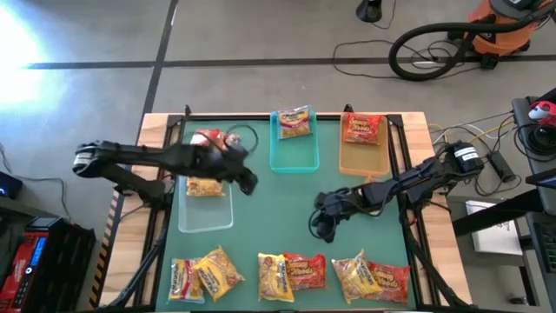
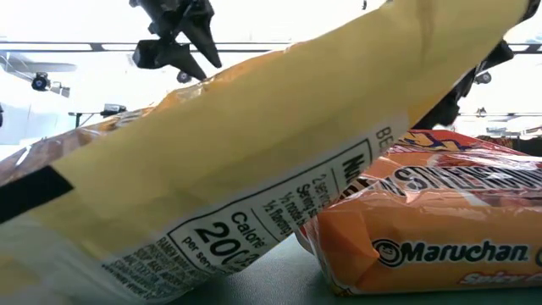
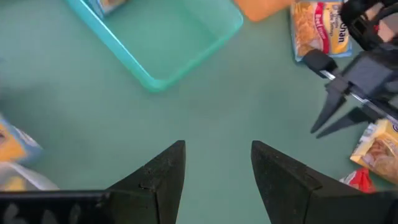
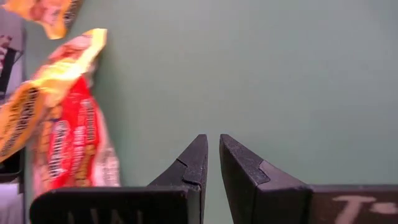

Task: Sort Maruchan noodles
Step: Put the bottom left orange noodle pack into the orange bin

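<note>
Left gripper hangs just beside the clear tray, on the side facing the teal tray, fingers spread with bare mat between them and nothing held. My read: it is clear of the tray and free to fetch another packet. In that clear tray sits a yellow packet, long axis running across the tray's width, and a red packet lies at its far end under the arm.

Right gripper hovers over open mat, between the teal tray and the front row, fingers nearly pressed together with only a slit showing, gripping nothing. It looks lined up to head for the unsorted packets.

The teal tray holds one packet with a pink band, lying roughly across the tray's width. The tan tray, next to it, holds a red one pointing the same way.

The rest wait in the front row along the near edge, opposite the teal tray: yellow and red packets, overlapping and tilted at mixed angles, so each will likely need its own approach
</note>
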You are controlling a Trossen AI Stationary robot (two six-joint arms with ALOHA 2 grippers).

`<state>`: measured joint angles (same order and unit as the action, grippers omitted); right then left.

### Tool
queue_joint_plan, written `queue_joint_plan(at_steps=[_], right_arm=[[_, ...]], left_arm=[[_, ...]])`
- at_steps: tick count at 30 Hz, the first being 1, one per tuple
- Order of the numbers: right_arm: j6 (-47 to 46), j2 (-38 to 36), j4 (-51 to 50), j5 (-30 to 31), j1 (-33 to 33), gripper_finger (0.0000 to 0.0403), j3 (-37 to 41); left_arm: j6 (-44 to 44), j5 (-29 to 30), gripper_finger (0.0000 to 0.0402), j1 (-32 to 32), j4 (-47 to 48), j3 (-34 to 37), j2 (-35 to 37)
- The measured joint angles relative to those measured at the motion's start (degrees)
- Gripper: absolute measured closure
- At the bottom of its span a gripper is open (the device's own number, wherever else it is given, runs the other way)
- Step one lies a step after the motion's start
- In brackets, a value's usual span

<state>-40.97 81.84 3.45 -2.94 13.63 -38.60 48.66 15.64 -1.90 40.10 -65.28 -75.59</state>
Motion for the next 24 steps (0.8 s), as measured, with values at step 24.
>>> queue_joint_plan(at_steps=[24], right_arm=[[-6.3,0.4,-5.9,0.0,11.5,0.0369,-8.3]], left_arm=[[17.8,-6.7,0.0235,-22.3,8.6,-18.2,-25.3]])
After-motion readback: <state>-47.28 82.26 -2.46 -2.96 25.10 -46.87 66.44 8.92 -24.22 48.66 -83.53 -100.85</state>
